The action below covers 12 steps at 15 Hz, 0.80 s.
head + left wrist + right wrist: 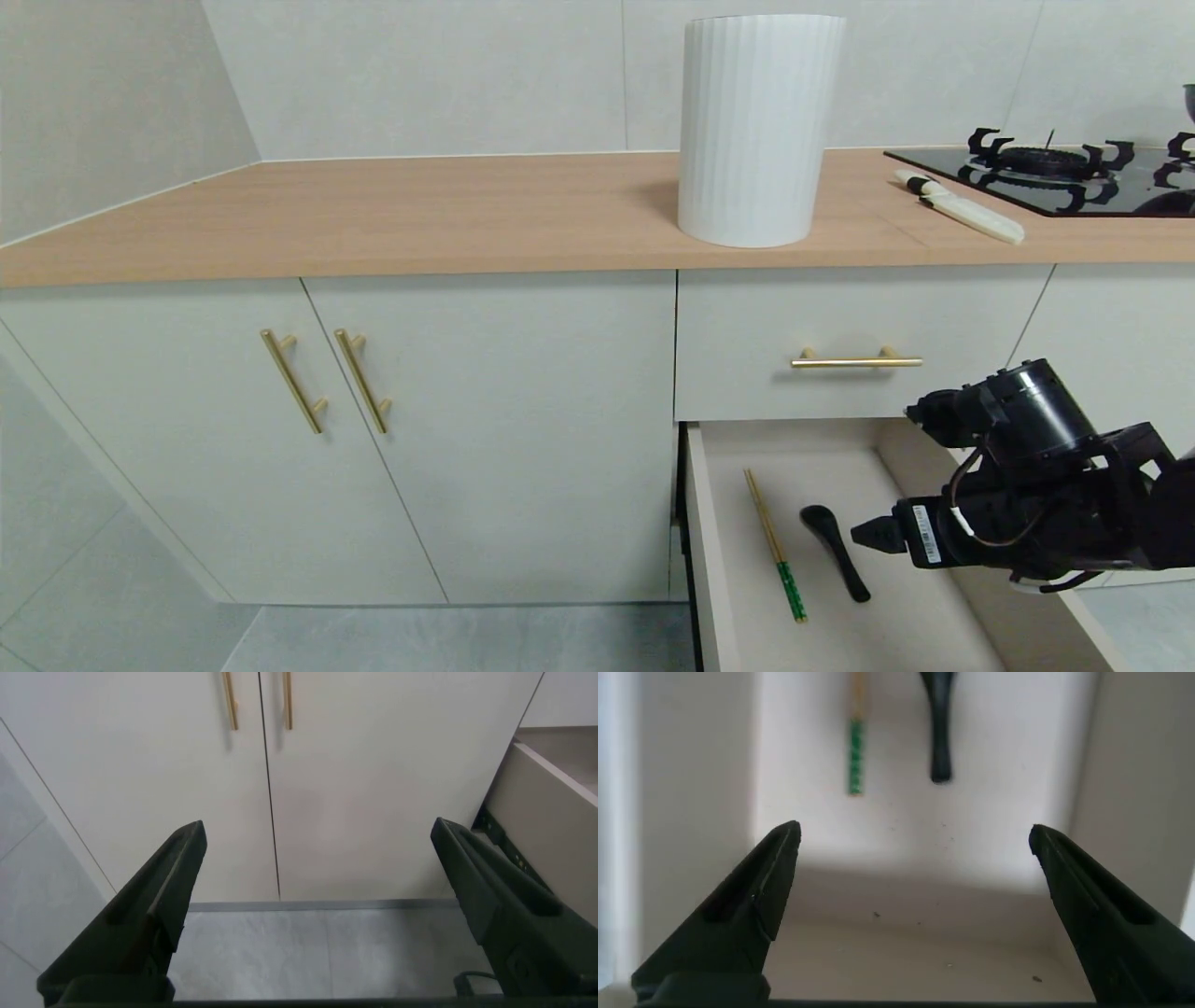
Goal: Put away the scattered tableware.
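**Over the pulled-out drawer, the right gripper is hanging open and empty**

Across the scene a wooden countertop [420,215] is running above pale cabinet doors [467,420] with brass handles. A tall white ribbed container [754,131] is standing upright on it. A black gas hob [1046,177] is sitting at the robot's far right. A pale-handled knife [962,210] is lying on the wood between the container and the hob.

Below a closed drawer with a brass handle [856,360], the lower drawer [709,560] is standing pulled out. The right gripper [864,537] is hovering over its right side, with its fingers spread wide and nothing between them. It is just beside the handle of the spoon.

The left gripper [318,831] is likewise gaping with nothing in it. It is facing the cabinet doors low down, near the floor.

On the drawer floor a pair of chopsticks [775,546] is lying together, their green ends pointing toward the drawer front. A black spoon [836,551] is resting near them on the robot's right, not touching them. Its bowl is pointing toward the back.
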Available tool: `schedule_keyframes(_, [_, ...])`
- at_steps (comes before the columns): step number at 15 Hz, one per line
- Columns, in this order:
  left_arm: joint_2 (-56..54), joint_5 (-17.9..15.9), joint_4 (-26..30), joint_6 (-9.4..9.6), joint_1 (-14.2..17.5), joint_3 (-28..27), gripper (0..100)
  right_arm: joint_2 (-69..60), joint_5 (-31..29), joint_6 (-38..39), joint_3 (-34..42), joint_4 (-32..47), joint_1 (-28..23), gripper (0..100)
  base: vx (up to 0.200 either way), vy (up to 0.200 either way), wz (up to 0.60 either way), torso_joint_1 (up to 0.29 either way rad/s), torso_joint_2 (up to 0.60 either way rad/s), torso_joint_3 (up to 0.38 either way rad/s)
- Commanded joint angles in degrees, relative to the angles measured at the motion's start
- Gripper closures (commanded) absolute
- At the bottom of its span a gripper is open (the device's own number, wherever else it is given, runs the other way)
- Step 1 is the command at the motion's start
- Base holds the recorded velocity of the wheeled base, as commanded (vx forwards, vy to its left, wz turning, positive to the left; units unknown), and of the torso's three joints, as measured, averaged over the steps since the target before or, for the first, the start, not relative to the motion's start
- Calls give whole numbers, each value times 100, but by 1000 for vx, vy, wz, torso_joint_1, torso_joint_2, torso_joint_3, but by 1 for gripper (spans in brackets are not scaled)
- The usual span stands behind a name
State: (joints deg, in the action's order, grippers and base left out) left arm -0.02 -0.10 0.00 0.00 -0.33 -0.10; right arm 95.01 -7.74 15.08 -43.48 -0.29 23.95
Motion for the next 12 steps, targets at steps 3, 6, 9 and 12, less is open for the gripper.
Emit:
schedule_keyframes(3, [2,1,0,0,-2,1,0,-264,-43,-40,112,3,224,0,0,0,0,0,0,0])
schedule_keyframes(6, [2,1,0,0,-2,1,0,-370,-193,-49,130,144,338,0,-200,0,0,2,2,2])
schedule_keyframes(9, [2,1,0,0,-2,1,0,-580,-201,-58,130,425,496,0,-67,0,0,1,2,1])
schedule_keyframes(12, [2,1,0,0,-2,1,0,-853,-193,-181,130,908,742,0,0,0,0,0,0,0])
